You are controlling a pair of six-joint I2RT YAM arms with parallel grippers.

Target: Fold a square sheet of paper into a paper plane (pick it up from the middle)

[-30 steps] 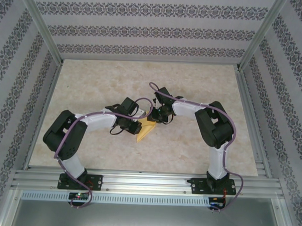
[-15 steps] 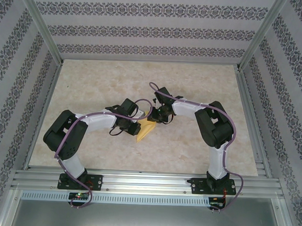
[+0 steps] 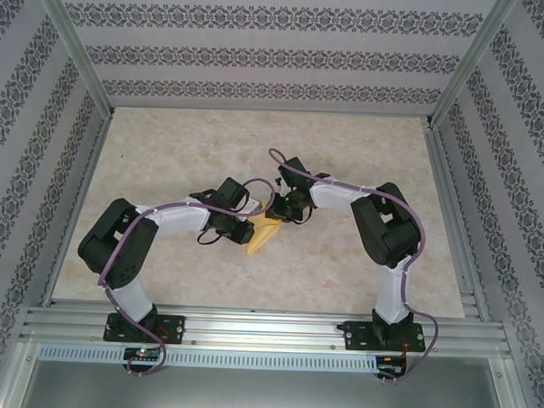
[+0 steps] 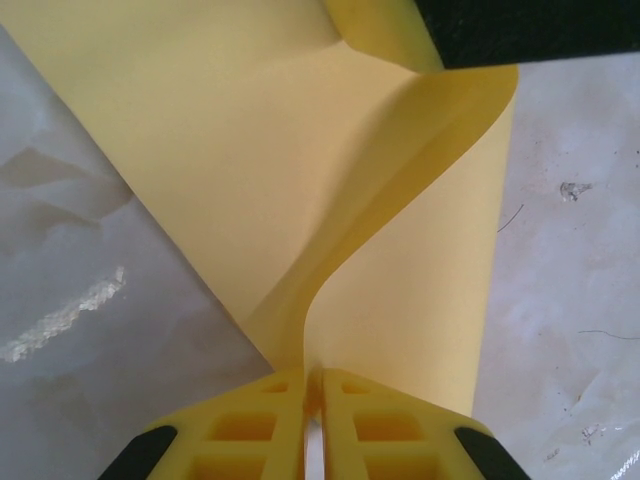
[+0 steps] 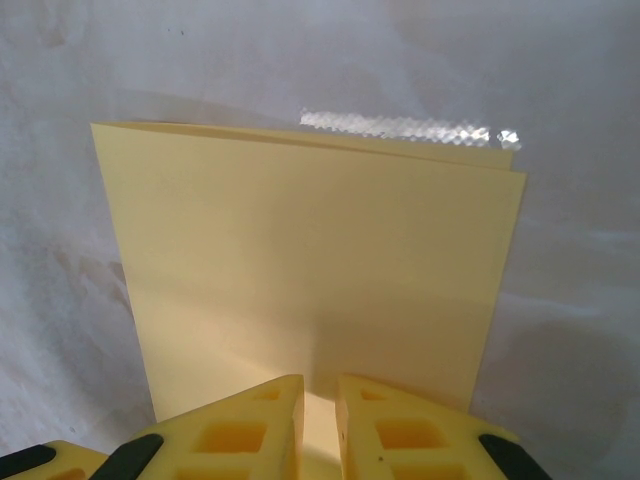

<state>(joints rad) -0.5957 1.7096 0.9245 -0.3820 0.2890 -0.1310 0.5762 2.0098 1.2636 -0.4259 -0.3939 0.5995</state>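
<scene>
2 arms work on the square sheet of paper (image 3: 262, 236) near the middle of the bench (image 3: 364, 154).
The left fingers (image 4: 300, 400) are clenched on the paper's edge from 9 o'clock. They lift that side, so it curls up off the bench. The right fingers (image 5: 298, 400) are slightly open over the other side from 1 o'clock. There the paper is folded, with 2 layers lined up at the far side. I think 1 arm holds the paper steady so the other can bend a flap over for the next fold. It does not look like a plane yet.
</scene>
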